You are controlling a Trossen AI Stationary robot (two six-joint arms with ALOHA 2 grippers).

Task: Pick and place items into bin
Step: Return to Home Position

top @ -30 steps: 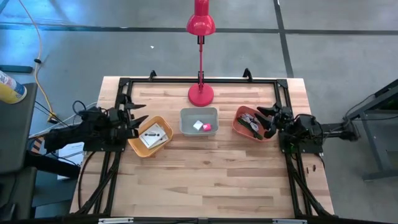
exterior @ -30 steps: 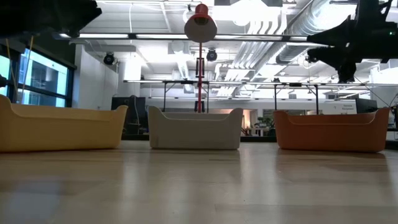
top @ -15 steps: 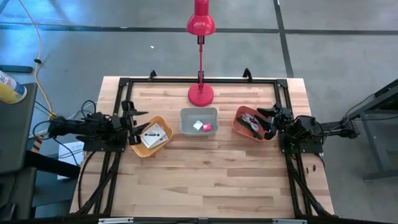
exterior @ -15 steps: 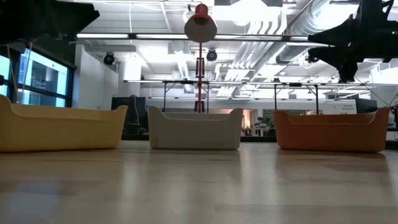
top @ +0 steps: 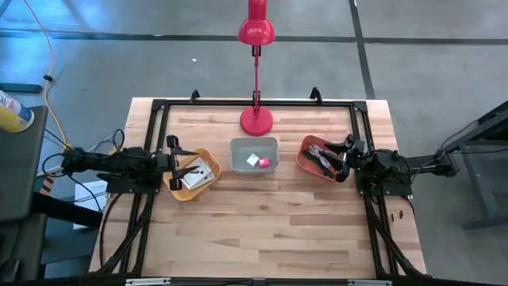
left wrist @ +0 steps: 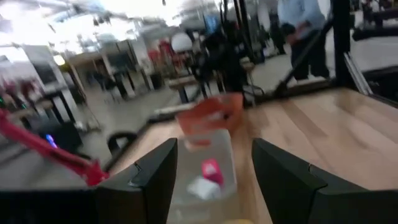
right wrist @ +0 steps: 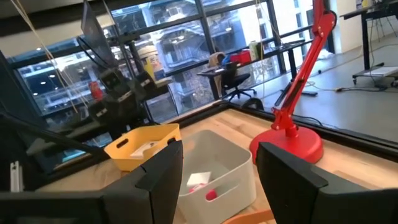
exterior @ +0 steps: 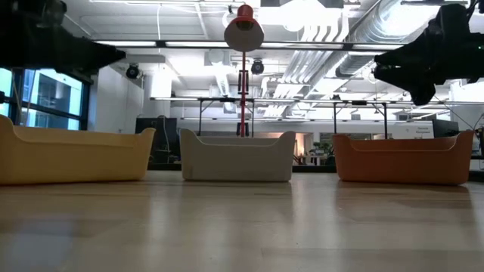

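Observation:
Three bins stand in a row. The yellow bin [top: 193,173] holds white cards [top: 194,170]. In the grey bin [top: 254,155] lie a white cube [top: 252,160] and a pink cube [top: 265,163]. Inside the orange bin [top: 321,157] are a green stick [top: 327,163] and silvery bits [top: 316,151]. My left gripper [top: 176,157] hovers open over the yellow bin's left rim, and its wrist view looks along to the grey bin [left wrist: 205,168]. My right gripper [top: 338,159] hovers open above the orange bin's right side. Neither holds anything.
A red desk lamp stands with its base [top: 256,121] on the table behind the grey bin. A black frame [top: 254,103] runs along the far and side edges. Bare wood [top: 262,222] stretches in front of the bins. A person stands in the room beyond [left wrist: 305,25].
My left arm has come lower, and its gripper stays at the yellow bin's left rim. My right gripper has sunk a little over the orange bin. Nothing in the bins has moved.

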